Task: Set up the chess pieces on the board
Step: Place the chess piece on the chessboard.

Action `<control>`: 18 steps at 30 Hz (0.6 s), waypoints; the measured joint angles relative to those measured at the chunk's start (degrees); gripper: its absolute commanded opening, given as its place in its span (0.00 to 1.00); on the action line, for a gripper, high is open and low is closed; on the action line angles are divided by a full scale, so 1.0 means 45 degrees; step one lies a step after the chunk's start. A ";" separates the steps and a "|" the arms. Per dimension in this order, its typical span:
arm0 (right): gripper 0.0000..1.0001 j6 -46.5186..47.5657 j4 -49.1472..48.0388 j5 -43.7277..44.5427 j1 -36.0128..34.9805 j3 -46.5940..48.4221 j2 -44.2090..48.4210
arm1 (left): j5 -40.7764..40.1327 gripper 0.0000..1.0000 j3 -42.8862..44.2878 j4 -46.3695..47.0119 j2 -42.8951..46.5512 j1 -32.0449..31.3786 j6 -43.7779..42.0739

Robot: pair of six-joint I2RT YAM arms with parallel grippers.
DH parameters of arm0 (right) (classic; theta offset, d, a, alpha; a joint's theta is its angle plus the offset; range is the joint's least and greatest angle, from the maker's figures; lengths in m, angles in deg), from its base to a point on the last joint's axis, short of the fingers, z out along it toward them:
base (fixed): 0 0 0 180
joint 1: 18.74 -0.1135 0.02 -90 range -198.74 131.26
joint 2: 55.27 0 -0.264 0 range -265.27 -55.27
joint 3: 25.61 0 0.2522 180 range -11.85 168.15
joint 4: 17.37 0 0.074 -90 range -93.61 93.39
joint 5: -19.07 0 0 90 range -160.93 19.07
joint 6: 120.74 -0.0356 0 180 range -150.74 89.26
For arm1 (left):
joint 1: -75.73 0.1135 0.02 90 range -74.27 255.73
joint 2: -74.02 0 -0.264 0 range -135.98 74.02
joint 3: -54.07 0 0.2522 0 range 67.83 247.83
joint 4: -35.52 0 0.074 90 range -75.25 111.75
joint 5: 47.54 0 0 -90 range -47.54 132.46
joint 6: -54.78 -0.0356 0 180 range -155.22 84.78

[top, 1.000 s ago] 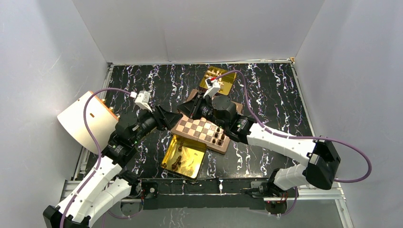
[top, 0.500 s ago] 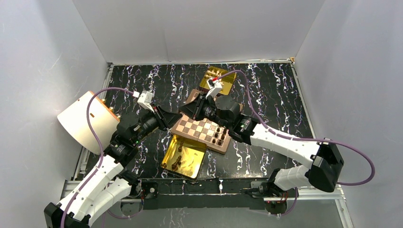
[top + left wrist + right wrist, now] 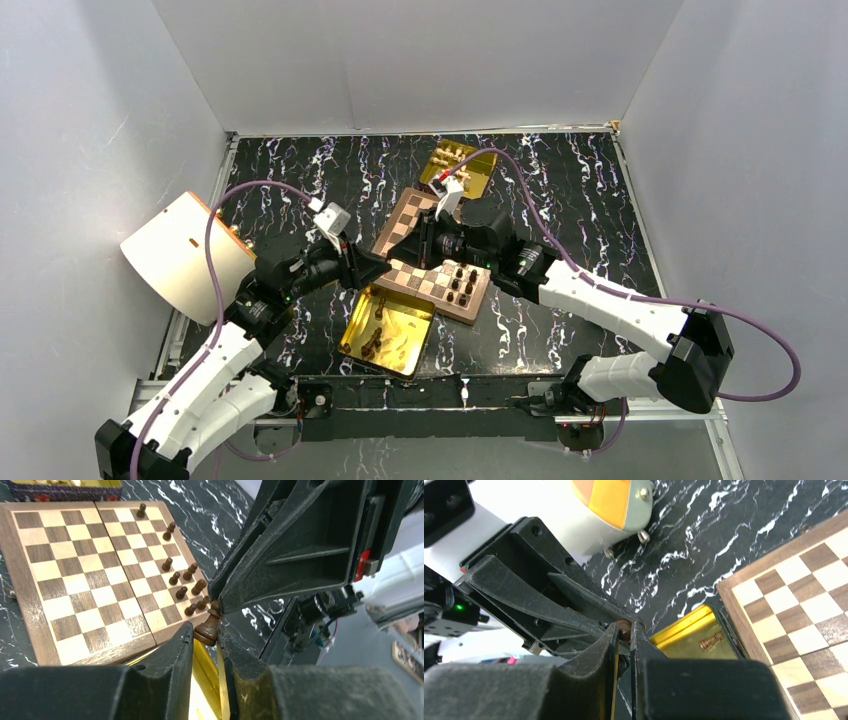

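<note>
Tray [image 3: 352, 338] beside dark piece [image 3: 208, 624], pinched by left tool [image 3: 205, 630] and right tool [image 3: 625, 628].

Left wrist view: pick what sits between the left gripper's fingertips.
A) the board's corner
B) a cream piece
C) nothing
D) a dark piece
D: the left gripper pinches the base of a dark piece, and the right gripper grips the top of the same piece.
</note>
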 measured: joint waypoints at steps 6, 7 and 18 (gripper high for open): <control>0.15 0.0403 0.1059 -0.0646 0.0136 -0.0029 -0.0005 | 0.0923 0.02 0.0010 -0.0481 -0.0641 -0.0068 -0.1195; 0.16 0.0427 0.1107 -0.0695 0.0141 -0.0053 -0.0005 | 0.1025 0.02 0.0010 -0.0515 -0.0704 -0.0073 -0.1307; 0.22 0.0529 0.1506 -0.1438 0.0267 -0.0097 0.0005 | 0.1336 0.01 0.0010 -0.0767 -0.0831 -0.0068 -0.1734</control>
